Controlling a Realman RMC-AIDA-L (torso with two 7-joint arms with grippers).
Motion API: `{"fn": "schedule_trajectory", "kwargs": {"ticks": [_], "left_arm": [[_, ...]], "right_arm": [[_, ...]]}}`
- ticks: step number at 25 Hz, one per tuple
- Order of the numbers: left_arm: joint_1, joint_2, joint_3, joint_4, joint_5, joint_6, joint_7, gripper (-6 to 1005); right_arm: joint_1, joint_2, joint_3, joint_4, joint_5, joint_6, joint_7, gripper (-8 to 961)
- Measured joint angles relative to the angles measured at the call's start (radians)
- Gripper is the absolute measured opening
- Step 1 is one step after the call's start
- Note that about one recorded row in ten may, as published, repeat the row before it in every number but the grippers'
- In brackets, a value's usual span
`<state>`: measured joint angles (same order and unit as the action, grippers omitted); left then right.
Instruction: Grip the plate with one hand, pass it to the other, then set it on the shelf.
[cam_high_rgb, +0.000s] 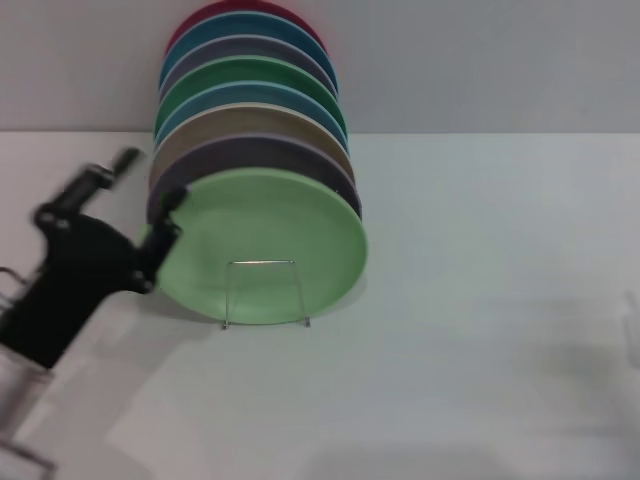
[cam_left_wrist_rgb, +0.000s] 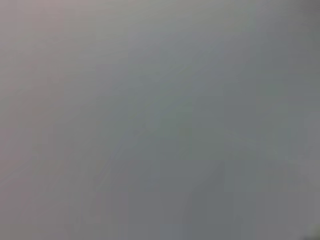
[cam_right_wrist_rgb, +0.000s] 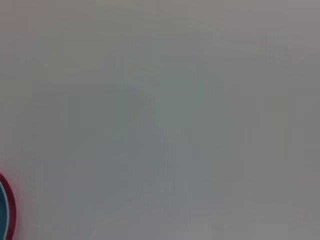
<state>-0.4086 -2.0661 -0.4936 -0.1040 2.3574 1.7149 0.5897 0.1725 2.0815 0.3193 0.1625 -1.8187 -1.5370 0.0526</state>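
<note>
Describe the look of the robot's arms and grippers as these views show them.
Only the left gripper shows clearly, in the head view: matte black, blocky body with slim black fingers, a dark rod-like part sticking out behind, and pale silvery or clear parts lower on the arm at the frame's edge. No markings can be made out. The right arm appears only as a faint pale shape at the right edge.

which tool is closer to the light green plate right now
Left. The left tool is right at the light green plate's left rim, where it stands in the wire rack. The right tool is not visible in the head view.
</note>
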Motion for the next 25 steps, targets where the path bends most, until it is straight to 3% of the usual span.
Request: {"fn": "schedule_trajectory", "kwargs": {"ticks": [3, 5, 7, 9, 10, 11, 12, 15, 22, 25], "left_arm": [[0.02, 0.0, -0.035, -0.008, 0.0, 0.07, -0.028, 421], [0.067, 0.002, -0.138, -0.042, 0.0, 0.191, -0.208, 490], [0.077, 0.003, -0.168, -0.05, 0.0, 0.209, -0.275, 508], [0.099, 0.002, -0.263, -0.065, 0.0, 0.217, -0.494, 527], [0.111, 0.0, -0.323, -0.066, -0.001, 0.196, -0.685, 536], [0.111, 0.0, -0.323, -0.066, -0.001, 0.196, -0.685, 554], [0.115, -0.001, -0.348, -0.061, -0.001, 0.164, -0.799, 573], [0.118, 0.0, -0.357, -0.055, 0.0, 0.085, -0.89, 628], [0.127, -0.004, -0.382, -0.062, -0.001, -0.082, -0.89, 834], [0.128, -0.005, -0.407, -0.062, -0.001, -0.11, -0.888, 841]], "right_arm": [[0.003, -0.001, 0.001, 0.0, 0.0, 0.0, 0.0, 334], [0.006, -0.001, 0.005, 0.0, -0.001, -0.011, -0.001, 334], [0.008, 0.0, 0.007, 0.0, -0.001, -0.017, -0.001, 334], [0.01, 0.0, 0.011, 0.001, 0.0, -0.034, -0.001, 334], [0.015, 0.001, 0.014, 0.002, 0.001, -0.05, 0.0, 334], [0.015, 0.001, 0.014, 0.002, 0.001, -0.05, 0.0, 334], [0.019, 0.001, 0.015, 0.003, 0.001, -0.061, 0.004, 334], [0.031, 0.0, 0.03, 0.003, 0.002, -0.104, 0.018, 369], [0.091, -0.003, 0.093, -0.033, 0.009, -0.107, 0.082, 451], [0.127, 0.001, 0.131, -0.051, 0.017, -0.083, 0.09, 496]]}}
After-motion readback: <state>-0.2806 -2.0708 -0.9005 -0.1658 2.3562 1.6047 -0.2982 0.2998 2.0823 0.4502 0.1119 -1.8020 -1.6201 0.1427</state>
